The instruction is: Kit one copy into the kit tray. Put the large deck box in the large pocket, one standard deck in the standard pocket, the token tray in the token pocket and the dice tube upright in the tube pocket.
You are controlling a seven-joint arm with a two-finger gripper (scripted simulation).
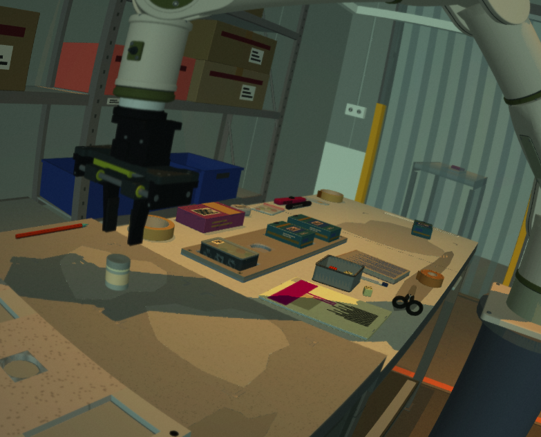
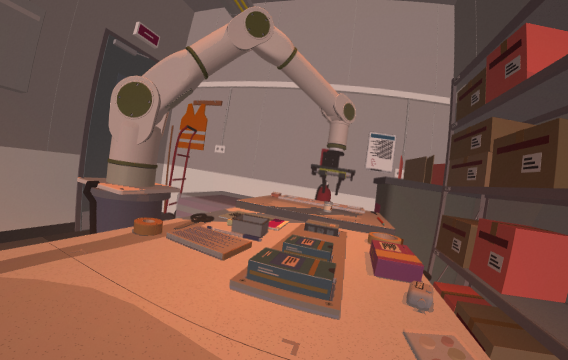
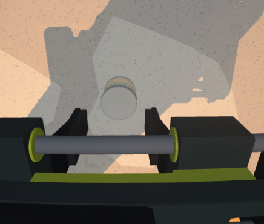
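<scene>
The dice tube (image 1: 117,271) (image 2: 328,206) (image 3: 118,98), a short grey cylinder with a tan band, stands upright on the table's open top. My gripper (image 1: 122,235) (image 2: 332,190) (image 3: 116,121) hangs directly above it, open and empty. The kit tray (image 1: 35,357) lies at the near left with its round tube pocket (image 1: 20,367) and rectangular pockets empty. Farther right a staging board (image 1: 263,251) carries a dark token tray (image 1: 229,254) and a teal standard deck and the larger teal large deck box. A purple box (image 1: 209,215) (image 2: 395,260) lies beside that board.
A roll of tape (image 1: 155,228) lies just behind the gripper, and a red pencil (image 1: 49,230) to its left. A grey bin (image 1: 338,272), a keyboard-like grid (image 1: 378,265), a printed sheet (image 1: 327,305), scissors (image 1: 408,303) and another tape roll (image 1: 429,277) crowd the right end.
</scene>
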